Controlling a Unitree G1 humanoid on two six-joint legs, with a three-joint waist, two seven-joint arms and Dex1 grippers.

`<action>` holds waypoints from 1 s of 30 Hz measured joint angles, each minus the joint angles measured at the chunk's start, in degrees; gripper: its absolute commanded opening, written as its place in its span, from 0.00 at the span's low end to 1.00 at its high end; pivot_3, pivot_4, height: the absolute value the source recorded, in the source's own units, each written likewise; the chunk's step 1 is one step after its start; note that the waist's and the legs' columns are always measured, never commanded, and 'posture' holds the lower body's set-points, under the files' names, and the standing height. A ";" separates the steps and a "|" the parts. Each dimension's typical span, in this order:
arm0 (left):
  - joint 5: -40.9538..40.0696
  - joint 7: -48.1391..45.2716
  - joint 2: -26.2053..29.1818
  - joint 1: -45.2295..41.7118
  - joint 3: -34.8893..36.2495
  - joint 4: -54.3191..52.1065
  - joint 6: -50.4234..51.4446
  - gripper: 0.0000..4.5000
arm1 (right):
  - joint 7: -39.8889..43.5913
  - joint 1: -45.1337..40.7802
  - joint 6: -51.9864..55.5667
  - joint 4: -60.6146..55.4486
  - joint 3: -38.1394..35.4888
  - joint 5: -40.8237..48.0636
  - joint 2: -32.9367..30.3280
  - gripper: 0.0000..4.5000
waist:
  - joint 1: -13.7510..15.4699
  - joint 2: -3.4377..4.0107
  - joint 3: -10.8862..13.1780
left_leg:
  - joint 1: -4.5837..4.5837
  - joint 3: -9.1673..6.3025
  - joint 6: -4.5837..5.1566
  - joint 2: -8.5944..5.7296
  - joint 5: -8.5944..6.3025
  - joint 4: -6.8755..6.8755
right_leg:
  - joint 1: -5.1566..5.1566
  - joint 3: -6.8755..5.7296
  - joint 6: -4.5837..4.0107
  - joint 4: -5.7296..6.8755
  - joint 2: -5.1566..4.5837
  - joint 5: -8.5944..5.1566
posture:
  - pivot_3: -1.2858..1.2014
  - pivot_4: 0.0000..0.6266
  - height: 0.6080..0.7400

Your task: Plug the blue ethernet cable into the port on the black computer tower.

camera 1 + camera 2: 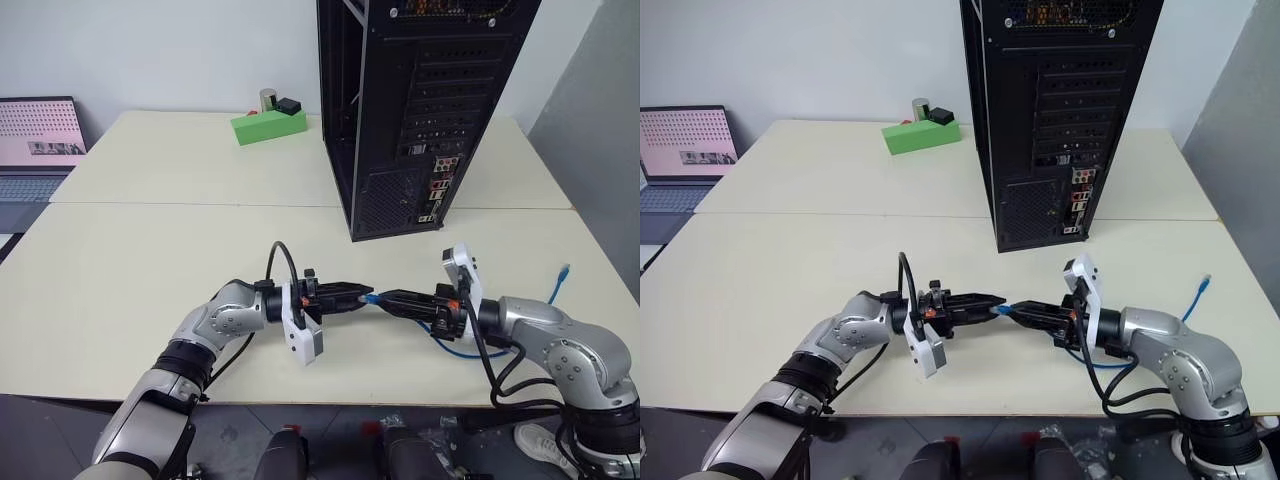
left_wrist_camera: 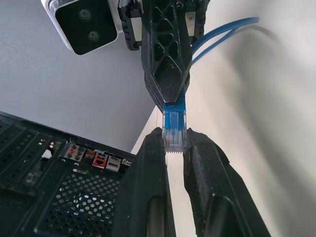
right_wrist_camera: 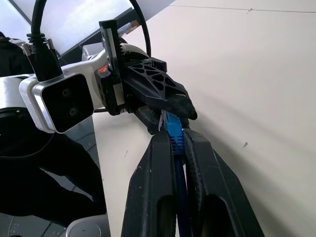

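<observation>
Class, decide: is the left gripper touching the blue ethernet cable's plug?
Touching. In the left wrist view, the left gripper has its fingertips pressed against both sides of the blue ethernet cable's plug.

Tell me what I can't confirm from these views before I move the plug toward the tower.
- Which socket on the black computer tower is the ethernet port: too small in the head views; the left wrist view shows the connector cluster only at a slant.
- The plug's latch side: covered by the left gripper fingers.
- The blue ethernet cable behind the right gripper: partly hidden by the right arm in the head views.
</observation>
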 measured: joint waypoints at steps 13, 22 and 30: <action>-9.01 -5.75 0.95 2.94 -3.21 -3.48 12.26 0.58 | 1.22 -1.85 -0.71 1.24 0.23 -0.38 -2.05 0.00 | -0.03 0.00 0.00 | -0.01 0.00 0.00 0.00 0.00 0.00 | 0.00 -0.01 0.00 0.00 0.00 0.00 | 0.52 0.24 1.00; -30.67 -13.77 -0.60 9.24 -2.80 -23.00 49.19 0.83 | -4.96 -2.03 -8.34 4.01 -5.99 -7.09 -2.96 0.00 | -0.05 0.00 0.00 | -0.02 -0.03 0.00 0.01 0.00 0.00 | -0.01 -0.02 0.00 0.03 0.00 0.00 | 0.52 0.24 1.00; -36.30 -7.94 -5.12 7.14 -0.06 -36.33 80.56 0.83 | -21.65 -7.72 -15.04 9.08 -5.78 -20.48 5.14 0.00 | -0.31 0.01 -0.01 | 0.01 -0.04 0.00 0.02 0.00 0.00 | -0.02 0.02 0.00 0.04 0.04 0.00 | 0.52 0.24 1.00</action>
